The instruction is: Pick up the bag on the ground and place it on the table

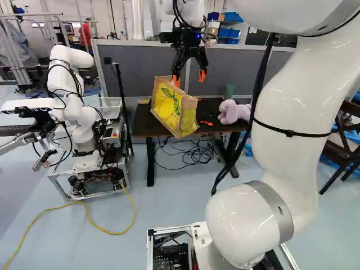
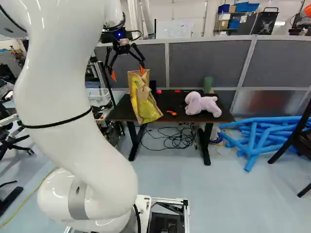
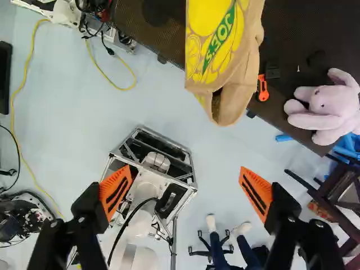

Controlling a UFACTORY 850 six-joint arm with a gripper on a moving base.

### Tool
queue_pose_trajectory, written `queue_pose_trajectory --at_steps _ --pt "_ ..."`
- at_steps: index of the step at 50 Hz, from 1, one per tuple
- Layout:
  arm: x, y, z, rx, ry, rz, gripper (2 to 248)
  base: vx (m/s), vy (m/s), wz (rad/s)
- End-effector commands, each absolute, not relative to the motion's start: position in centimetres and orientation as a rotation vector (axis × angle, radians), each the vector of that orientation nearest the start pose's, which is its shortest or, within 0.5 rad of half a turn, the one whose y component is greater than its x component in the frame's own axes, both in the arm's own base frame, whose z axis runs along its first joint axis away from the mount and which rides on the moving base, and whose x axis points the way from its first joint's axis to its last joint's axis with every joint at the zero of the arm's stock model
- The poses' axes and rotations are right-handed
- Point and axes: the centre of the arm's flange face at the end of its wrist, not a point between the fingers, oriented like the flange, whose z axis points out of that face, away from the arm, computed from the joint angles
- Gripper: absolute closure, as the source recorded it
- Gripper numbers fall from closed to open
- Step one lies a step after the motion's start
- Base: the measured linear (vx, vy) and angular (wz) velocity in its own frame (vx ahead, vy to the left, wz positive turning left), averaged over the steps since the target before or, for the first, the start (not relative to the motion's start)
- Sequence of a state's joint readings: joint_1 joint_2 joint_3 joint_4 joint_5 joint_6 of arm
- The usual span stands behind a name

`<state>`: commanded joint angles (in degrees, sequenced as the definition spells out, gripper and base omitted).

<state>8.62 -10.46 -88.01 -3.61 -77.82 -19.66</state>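
The yellow and brown paper bag [image 1: 174, 109] is tilted, its lower part across the dark table's [image 2: 172, 100] front edge in both base views. What bears its weight I cannot tell. My gripper [image 1: 189, 78] is above the bag, pointing down, fingers wide apart. In the right base view one orange fingertip overlaps the bag's [image 2: 144, 99] top; contact is unclear. Seen from the wrist, the gripper [image 3: 185, 183] is open with nothing between its pads, and the bag [image 3: 218, 53] lies ahead of the fingers, over the table's edge, its top cut off.
On the table are a plush toy [image 2: 201, 104], a green cylinder [image 2: 208, 85] and an orange tool [image 3: 262, 88]. Another robot [image 1: 76, 107] stands left of the table. Cables [image 2: 175, 139] lie beneath it, blue tubes [image 2: 255, 138] to its right. A grey partition [image 2: 204, 63] rises behind.
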Motion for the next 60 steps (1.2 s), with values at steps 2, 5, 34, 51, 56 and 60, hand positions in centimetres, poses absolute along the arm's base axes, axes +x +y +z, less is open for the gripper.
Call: queue_pose_trajectory --at_steps 2,5,34,51,56,60 --pt "51.37 7.23 71.23 -3.1 -0.803 0.017 3 -0.132 -0.033 0.02" --pt "51.37 7.23 71.23 -3.1 -0.803 0.017 3 -0.124 -0.033 0.026" --pt "51.37 7.23 71.23 -3.1 -0.803 0.017 3 -0.125 -0.038 0.016" --pt "51.37 7.23 71.23 -3.1 -0.803 0.017 3 -0.102 -0.023 0.02" --pt "51.37 7.23 71.23 -3.1 -0.803 0.017 3 0.0 0.0 0.0" --pt "51.37 7.23 71.23 -3.1 -0.803 0.017 3 0.017 0.002 0.002"
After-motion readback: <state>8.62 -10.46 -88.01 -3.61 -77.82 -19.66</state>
